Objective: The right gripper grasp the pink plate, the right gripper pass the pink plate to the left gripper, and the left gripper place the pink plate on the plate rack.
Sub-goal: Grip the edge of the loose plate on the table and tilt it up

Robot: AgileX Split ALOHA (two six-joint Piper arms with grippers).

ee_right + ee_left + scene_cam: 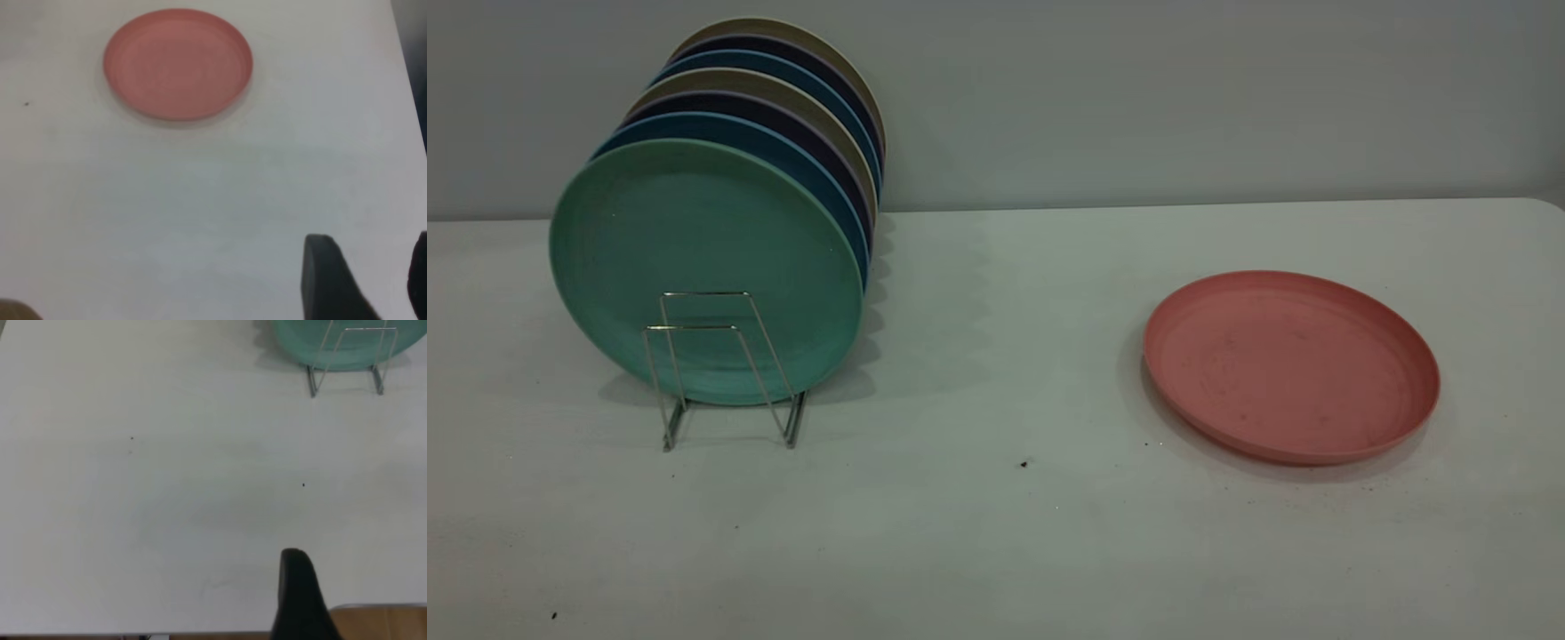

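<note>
Lying flat at right of the exterior frame, the pink plate (1291, 366) looks light, stiff, slick; its raised rim suits the right pincer (363, 280), open; the left pincer's state cannot be told.

I am seeing only one finger of my left gripper (301, 600), the frame's bottom cutting it off. The green plate (703, 267) is hiding most of the plates (783, 107) stacked behind it in the rack (725, 369).

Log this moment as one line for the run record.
stage: not started | pink plate: flat on table, untouched | plate rack: front slot free | right hand: open, short of plate | left hand: parked near table edge
</note>
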